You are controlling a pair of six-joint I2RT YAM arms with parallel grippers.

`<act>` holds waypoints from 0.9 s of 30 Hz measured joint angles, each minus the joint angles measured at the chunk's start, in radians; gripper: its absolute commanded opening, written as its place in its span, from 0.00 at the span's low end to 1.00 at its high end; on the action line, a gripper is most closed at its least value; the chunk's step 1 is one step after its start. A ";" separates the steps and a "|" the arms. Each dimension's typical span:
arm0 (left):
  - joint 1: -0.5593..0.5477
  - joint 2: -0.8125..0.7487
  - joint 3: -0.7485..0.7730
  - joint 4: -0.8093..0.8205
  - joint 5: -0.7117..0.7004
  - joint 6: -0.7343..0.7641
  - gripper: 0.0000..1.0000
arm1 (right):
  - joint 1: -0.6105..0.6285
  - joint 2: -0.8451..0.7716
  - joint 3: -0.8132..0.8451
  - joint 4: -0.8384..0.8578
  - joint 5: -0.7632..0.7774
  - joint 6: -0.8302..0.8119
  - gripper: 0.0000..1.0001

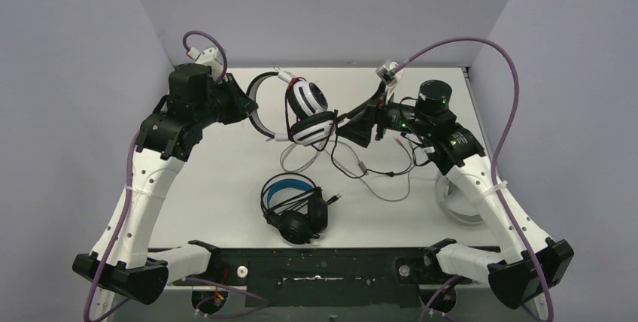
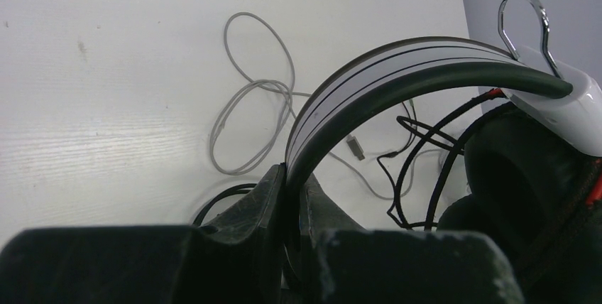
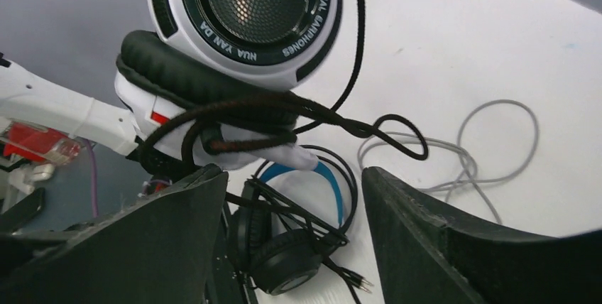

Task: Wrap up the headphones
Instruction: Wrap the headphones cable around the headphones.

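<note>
Nearest, front centre of the desk: black headset, blue-lined band, lying flat, black cable gathered across it, clear of both arms. Front right: second white headset, largely hidden behind the right arm. Mid-desk: pale cable in loose loops, and a thin dark lead trailing to the right, both slack on the surface below the held item. Farthest: white headset with black-centred cups, raised off the desk between the two arms. Left jaws: together, clamped on its headband, which arcs rightward from them to the cups. Right jaws: apart, gripping nothing, facing the cups from the right. A dark braided cable is looped round the lower cup, just ahead of and above the gap between them, running roughly side to side across it. Judgement: the right arm is nearer that cable, so the winding move likely falls to it. Possible snags: the slack loops below and the black headset beneath the working line.
</note>
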 measured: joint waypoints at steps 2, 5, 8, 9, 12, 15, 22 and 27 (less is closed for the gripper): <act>0.000 0.000 0.000 0.000 -0.001 0.000 0.00 | 0.035 0.031 0.024 0.000 0.001 0.000 0.66; 0.008 0.000 0.000 -0.002 -0.019 0.002 0.00 | 0.061 0.061 0.039 -0.015 0.002 -0.004 0.68; 0.011 -0.001 0.000 -0.011 -0.024 0.003 0.00 | 0.067 0.059 0.038 -0.044 0.022 -0.008 0.69; 0.011 -0.001 0.000 -0.014 -0.024 0.003 0.00 | 0.068 0.055 0.038 -0.050 0.032 -0.010 0.69; 0.011 -0.001 0.000 -0.019 -0.024 0.003 0.00 | 0.068 0.032 0.038 -0.088 0.073 -0.024 0.68; 0.011 -0.001 0.000 -0.023 -0.024 0.004 0.00 | 0.068 0.011 0.038 -0.123 0.092 -0.038 0.68; 0.011 -0.001 0.000 -0.023 -0.025 0.005 0.00 | 0.077 -0.024 0.008 -0.102 0.066 -0.023 0.68; 0.011 -0.001 0.000 -0.024 -0.024 0.004 0.00 | 0.095 -0.019 -0.016 -0.013 0.044 0.030 0.50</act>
